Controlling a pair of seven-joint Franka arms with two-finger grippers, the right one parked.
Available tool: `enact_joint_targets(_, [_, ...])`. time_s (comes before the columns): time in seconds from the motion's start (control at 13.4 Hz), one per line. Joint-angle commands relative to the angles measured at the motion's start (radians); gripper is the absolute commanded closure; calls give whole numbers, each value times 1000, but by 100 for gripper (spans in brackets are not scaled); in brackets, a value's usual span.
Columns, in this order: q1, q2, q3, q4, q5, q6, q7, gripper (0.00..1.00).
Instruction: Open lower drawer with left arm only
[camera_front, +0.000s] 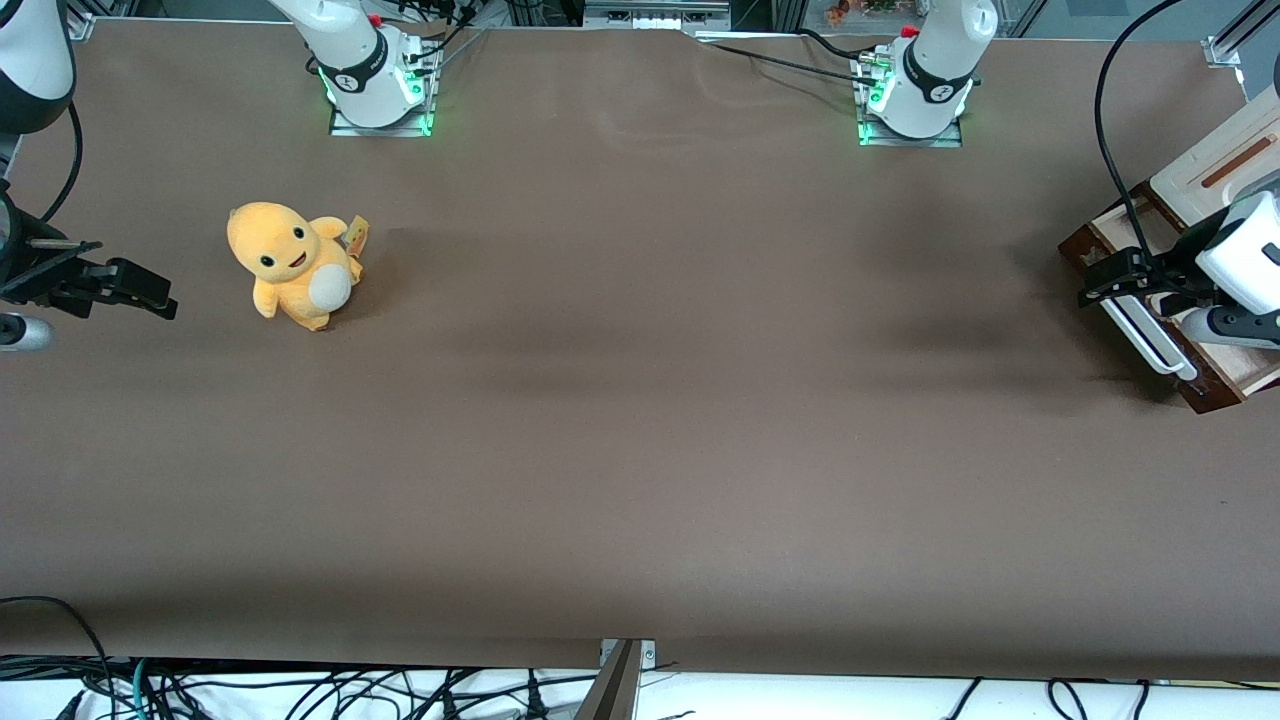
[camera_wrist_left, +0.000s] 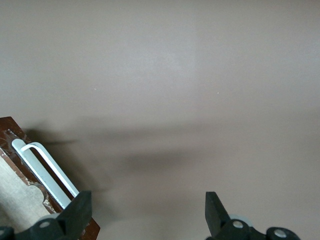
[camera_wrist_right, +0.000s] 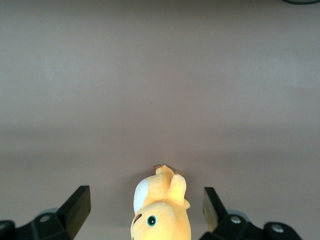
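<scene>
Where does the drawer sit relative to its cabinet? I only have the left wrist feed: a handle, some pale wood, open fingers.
Observer: The drawer juts out from under the cabinet's cream panel, at the working arm's end of the table.
Operator: Where's the gripper along the handle?
Observer: The gripper is at the end of the handle that is farther from the front camera.
Operator: Anything else on the table?
Observer: One yellow plush, toward the parked arm's end.
</scene>
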Motion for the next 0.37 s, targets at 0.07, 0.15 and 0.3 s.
enact_joint_targets(0.07, [-4,-26,2,-25,18,5,17,0])
enact_joint_targets(0.15, [-4,-24,2,-26,18,5,17,0])
enact_joint_targets(0.3, [-4,-24,2,-25,20,7,15,0])
